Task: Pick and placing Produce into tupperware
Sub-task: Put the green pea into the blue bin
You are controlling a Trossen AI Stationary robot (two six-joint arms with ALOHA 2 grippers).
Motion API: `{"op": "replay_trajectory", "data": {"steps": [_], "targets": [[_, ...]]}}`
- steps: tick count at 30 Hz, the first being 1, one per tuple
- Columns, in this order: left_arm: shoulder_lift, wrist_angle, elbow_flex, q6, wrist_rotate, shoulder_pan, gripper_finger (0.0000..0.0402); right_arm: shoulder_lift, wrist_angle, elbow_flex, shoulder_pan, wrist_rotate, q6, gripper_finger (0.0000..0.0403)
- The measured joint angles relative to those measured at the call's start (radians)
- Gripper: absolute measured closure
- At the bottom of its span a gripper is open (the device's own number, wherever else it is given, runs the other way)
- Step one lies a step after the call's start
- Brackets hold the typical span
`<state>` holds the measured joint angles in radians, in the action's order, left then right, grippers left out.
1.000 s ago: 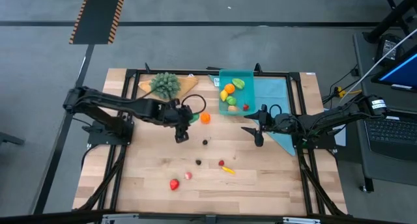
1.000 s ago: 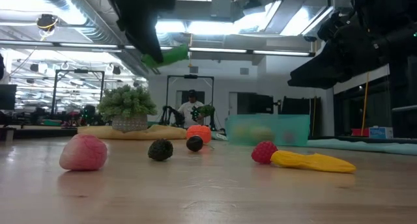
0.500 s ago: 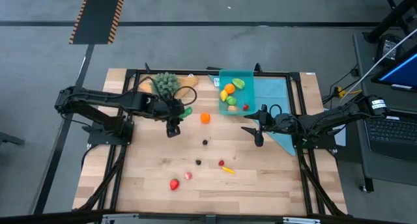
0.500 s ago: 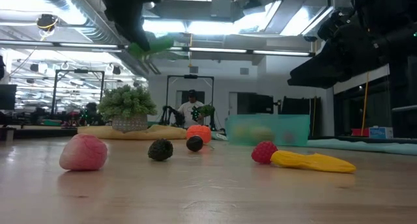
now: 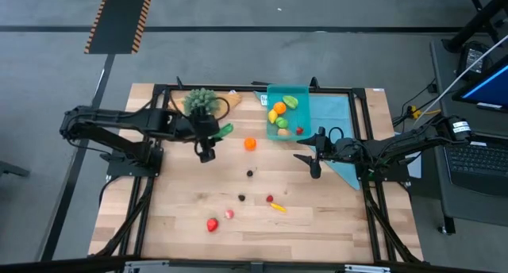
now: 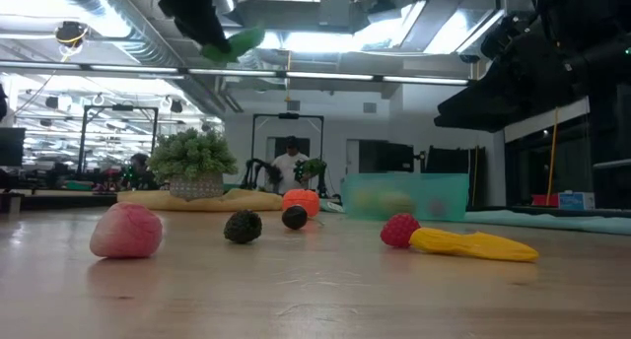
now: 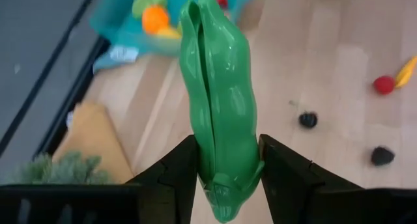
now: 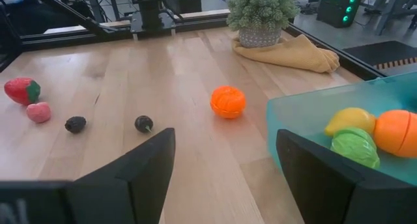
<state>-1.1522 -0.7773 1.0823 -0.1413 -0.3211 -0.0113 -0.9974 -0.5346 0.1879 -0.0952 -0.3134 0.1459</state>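
Note:
My left gripper (image 5: 214, 134) hangs high over the table's left middle, near the bushy plant, shut on a long green pod (image 7: 218, 87), one piece of the Produce. The teal tupperware (image 5: 305, 91) stands at the far middle with orange, yellow, green and red pieces inside. On the wood lie an orange piece (image 5: 250, 144), two dark berries (image 5: 250, 174), a red berry (image 5: 270, 199), a yellow piece (image 5: 279, 208), a pink piece (image 5: 228, 214) and a strawberry (image 5: 212, 224). My right gripper (image 8: 225, 178) waits open beside the tupperware, holding nothing. My left gripper pinches the green pod's blunt end (image 7: 228, 168) between its two fingers (image 7: 172, 178). The fingers slant downward, and the pod sticks out at an angle across them. The pod is lifted well clear of the table.
A bushy green plant (image 5: 201, 102) on a tan board stands at the far left, close to my left gripper. A light-blue cloth (image 5: 333, 114) lies under and right of the tupperware. A black frame rail (image 5: 159, 130) runs round the table.
My left gripper has risen and drawn back toward the table's left and far edge, carrying the green pod higher above the wood. The pod stays pinched and clear of the table.

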Motion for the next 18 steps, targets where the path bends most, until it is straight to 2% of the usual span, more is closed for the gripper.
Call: {"op": "replay_trajectory", "data": {"steps": [7, 11, 18], "targets": [[0.144, 0.269, -0.238, 0.022, 0.01, 0.0, 0.0273, 0.0, 0.001, 0.0, 0.0, 0.0, -0.003, 0.0134], [0.238, 0.484, -0.404, 0.045, 0.026, 0.0, 0.0265, 0.0, -0.004, 0.0, 0.0, 0.0, -0.019, 0.0134], [0.333, 0.862, -0.607, 0.146, 0.152, 0.0, 0.027, -0.013, -0.008, 0.0, 0.001, 0.0, -0.01, 0.0134]]}}
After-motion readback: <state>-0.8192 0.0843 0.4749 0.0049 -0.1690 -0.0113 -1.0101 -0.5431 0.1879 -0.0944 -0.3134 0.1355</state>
